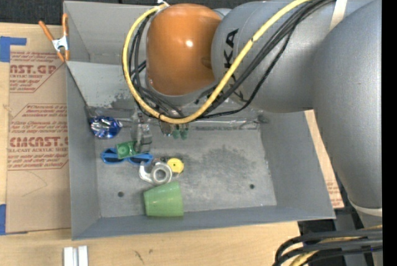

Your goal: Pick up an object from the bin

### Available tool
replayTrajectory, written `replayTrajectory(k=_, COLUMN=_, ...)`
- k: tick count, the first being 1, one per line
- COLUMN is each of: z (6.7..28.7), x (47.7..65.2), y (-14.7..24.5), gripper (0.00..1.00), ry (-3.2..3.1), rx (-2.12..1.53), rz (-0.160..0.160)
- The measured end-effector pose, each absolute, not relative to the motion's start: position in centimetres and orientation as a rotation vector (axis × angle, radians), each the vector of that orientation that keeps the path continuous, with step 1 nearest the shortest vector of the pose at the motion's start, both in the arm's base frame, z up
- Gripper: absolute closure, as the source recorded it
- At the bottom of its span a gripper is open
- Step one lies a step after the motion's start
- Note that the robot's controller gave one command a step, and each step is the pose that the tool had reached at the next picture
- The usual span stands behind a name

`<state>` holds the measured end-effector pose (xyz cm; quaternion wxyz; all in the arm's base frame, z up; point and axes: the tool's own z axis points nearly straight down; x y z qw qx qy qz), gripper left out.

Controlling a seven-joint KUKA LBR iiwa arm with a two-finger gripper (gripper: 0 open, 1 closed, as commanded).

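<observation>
My gripper (161, 133) hangs under the orange wrist cover near the bin's back left. It is open, its two fingertips apart with nothing between them. The left fingertip (144, 134) stands just above a blue and green plastic clip-like thing (127, 153) lying flat on the floor. In front of the gripper lie a small silver-white ring (156, 173) and a little yellow disc (175, 165). A shiny blue crumpled thing (105, 127) lies to the gripper's left, by the bin's left wall.
A light green cup (164, 200) lies on its side near the bin's front wall. The big grey arm covers the bin's right and back. Bare floor shows in the right half of the bin.
</observation>
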<state>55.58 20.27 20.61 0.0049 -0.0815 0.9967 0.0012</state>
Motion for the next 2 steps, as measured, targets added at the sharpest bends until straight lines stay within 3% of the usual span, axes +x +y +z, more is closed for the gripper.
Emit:
replayTrajectory(k=1, z=8.2, x=54.2, y=22.5, gripper=1.00, ry=3.148, rx=-0.011, rz=-0.001)
replayTrajectory(k=2, z=25.3, x=53.3, y=20.7, gripper=1.00, ry=3.131, rx=-0.073, rz=0.004)
